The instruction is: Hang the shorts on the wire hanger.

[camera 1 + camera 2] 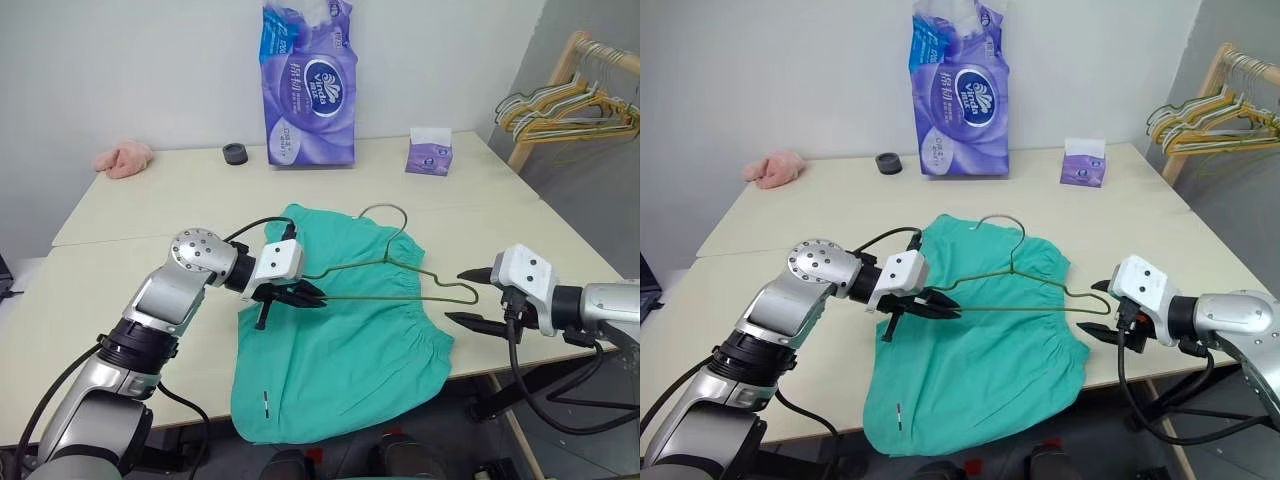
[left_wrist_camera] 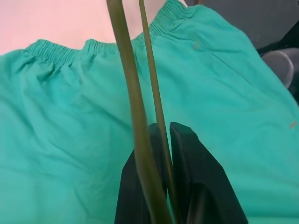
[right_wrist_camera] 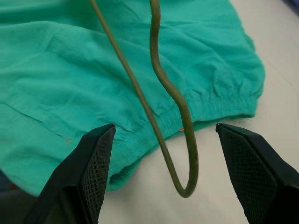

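The shorts (image 1: 340, 340) lie flat under the wire hanger (image 1: 400, 275), pinched by the left gripper (image 1: 300, 295) for threading, right gripper (image 1: 470, 296) spread wide

Shorts (image 1: 340, 360): flat on table (image 1: 110, 270)
Wire hanger (image 1: 400, 262): over shorts, left gripper (image 1: 305, 295) clamping one corner
Right gripper (image 1: 470, 297): spread, beside opposite corner

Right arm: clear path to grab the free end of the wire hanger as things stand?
Probably yes. The right gripper is open, with the wire hanger end bend lying between its fingers above the table; nothing blocks it. The left gripper holds the opposite end.
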